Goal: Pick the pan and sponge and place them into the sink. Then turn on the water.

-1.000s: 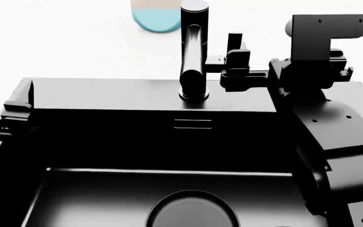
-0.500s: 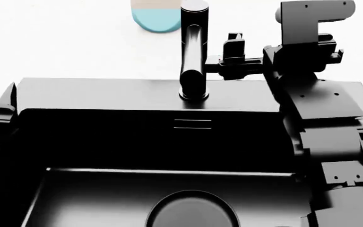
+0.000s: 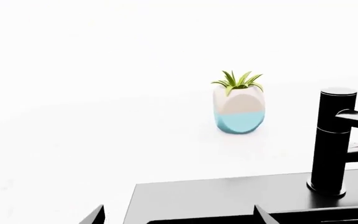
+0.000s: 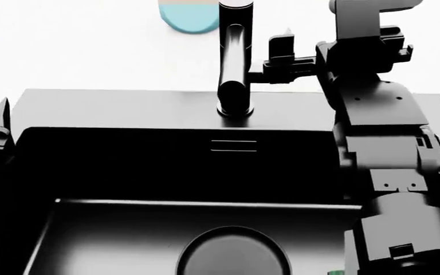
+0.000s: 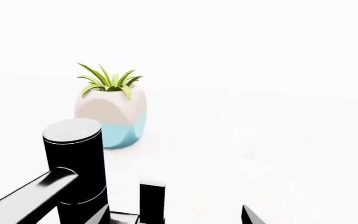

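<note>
We find no text, label, brand, number or sign that can be read in any of the three views. The sink (image 4: 128, 109), the black tap (image 4: 234, 69) and the plant pot (image 3: 239, 108) all have plain surfaces without markings, and the robot's arm housings carry only small holes and seams, no lettering.
</note>
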Tool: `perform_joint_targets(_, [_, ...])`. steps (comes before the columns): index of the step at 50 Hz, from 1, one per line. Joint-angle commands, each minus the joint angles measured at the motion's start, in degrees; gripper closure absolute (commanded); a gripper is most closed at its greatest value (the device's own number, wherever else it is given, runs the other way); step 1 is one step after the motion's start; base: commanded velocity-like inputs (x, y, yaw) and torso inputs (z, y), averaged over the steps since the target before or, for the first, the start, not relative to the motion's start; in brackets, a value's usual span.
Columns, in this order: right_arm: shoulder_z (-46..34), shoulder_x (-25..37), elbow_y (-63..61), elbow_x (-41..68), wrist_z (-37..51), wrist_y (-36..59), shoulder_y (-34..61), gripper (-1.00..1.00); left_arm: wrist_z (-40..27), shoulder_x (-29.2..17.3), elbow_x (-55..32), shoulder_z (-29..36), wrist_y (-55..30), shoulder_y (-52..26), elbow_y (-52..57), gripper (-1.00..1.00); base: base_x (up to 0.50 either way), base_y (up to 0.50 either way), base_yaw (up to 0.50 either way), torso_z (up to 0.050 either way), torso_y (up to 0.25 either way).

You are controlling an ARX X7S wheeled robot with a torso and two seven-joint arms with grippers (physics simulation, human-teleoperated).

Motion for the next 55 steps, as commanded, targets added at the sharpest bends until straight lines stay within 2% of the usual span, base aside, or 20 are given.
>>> perform_joint_targets(1, [2.8,-1.7,5.3,-2.5,-1.5,-2.4,1.7,-1.00,0.2,-0.7,0.6,0.6,-0.2,-0.3,0.2,-1.00,0.00,0.00,0.00,0.003,-0.150])
perform_joint_targets(15, [7.3,-2.3,5.1,-6.5,-2.2,-1.8,2.9,-1.00,-0.1,-0.4,1.0,0.6,0.5,-0.2,0.3,-1.00,0.00,0.00,0.00,0.004,-0.178])
perform_joint_targets(28, [8.4,-2.4,5.2,-7.0,-2.6,-1.1,5.3,-1.00,-0.6,-1.1,-1.3,-1.5,0.9,1.1,1.0,-1.00,0.00,0.00,0.00,0.001,-0.003])
perform_joint_targets(55, [22.2,-4.0,5.4,-19.3,-5.1,1.4,5.9,-1.00,-0.4,-1.1,-0.4,-0.3,1.1,1.1,0.4,-1.00,0.00,0.00,0.00,0.000,0.000])
